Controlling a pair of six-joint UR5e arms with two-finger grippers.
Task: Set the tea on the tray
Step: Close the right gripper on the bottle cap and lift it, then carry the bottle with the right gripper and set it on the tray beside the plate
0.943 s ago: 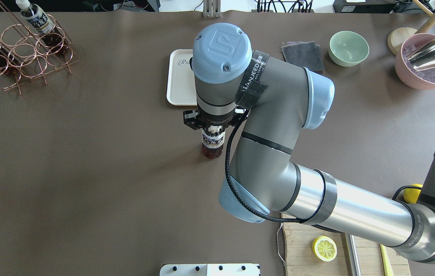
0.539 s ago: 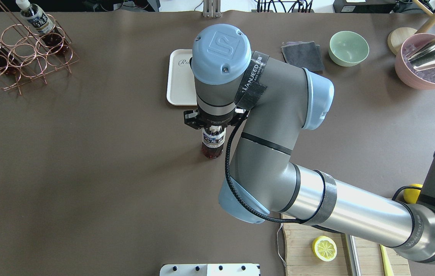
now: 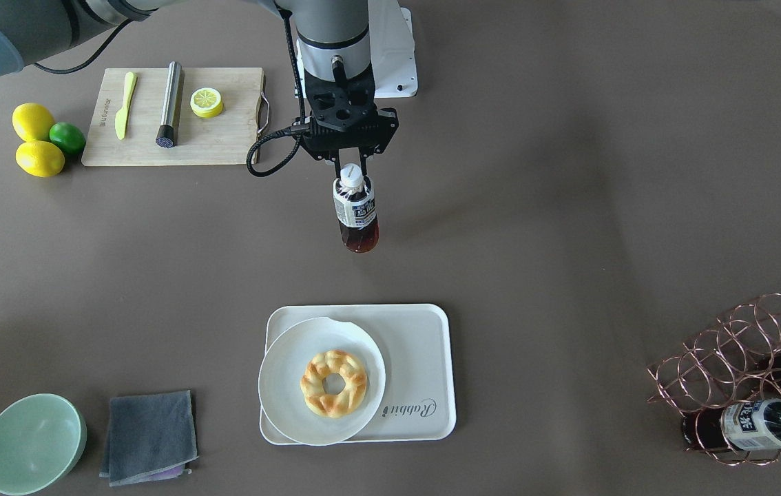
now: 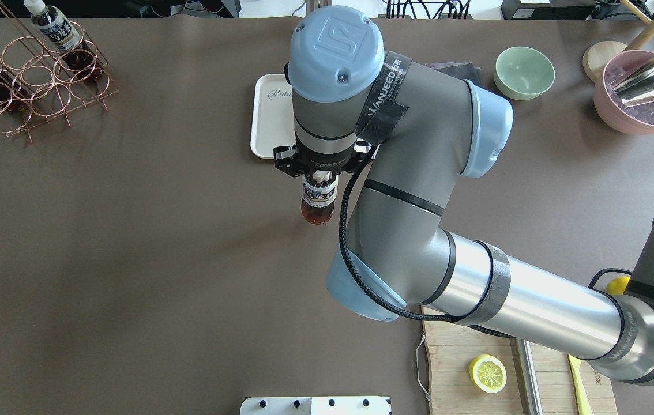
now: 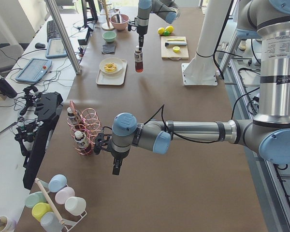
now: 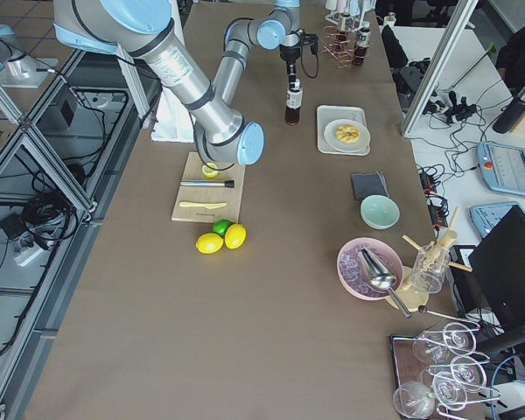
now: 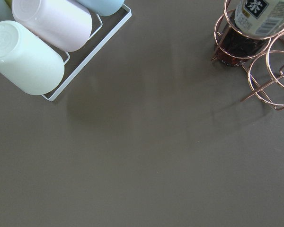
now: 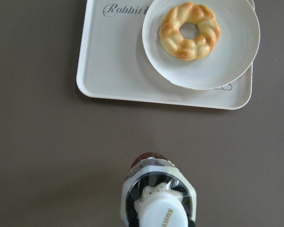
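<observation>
My right gripper [image 3: 351, 167] is shut on the neck of a tea bottle [image 3: 355, 215], which has a white cap, a pale label and dark brown liquid. The bottle hangs upright just above the brown table, short of the tray [image 3: 425, 358]. The overhead view shows the same gripper [image 4: 316, 174], bottle [image 4: 318, 202] and the tray's free left part [image 4: 269, 115]. In the right wrist view the bottle [image 8: 156, 198] is below the cream tray [image 8: 113, 71] with its "Rabbit" script. My left gripper [image 5: 117, 166] shows only in the exterior left view, near the copper rack [image 5: 87, 128]. I cannot tell whether it is open or shut.
A round white plate [image 3: 287, 386] with a doughnut [image 3: 333, 383] covers part of the tray. The copper rack [image 3: 742, 372] holds more tea bottles [image 3: 762, 424]. A wooden board [image 3: 225, 138], lemons [image 3: 36, 141], a green bowl [image 3: 32, 444] and a grey cloth [image 3: 148, 435] lie around.
My right arm has moved toward the tray and carried the bottle with it, slightly higher off the table. The grip has closed a little further.
</observation>
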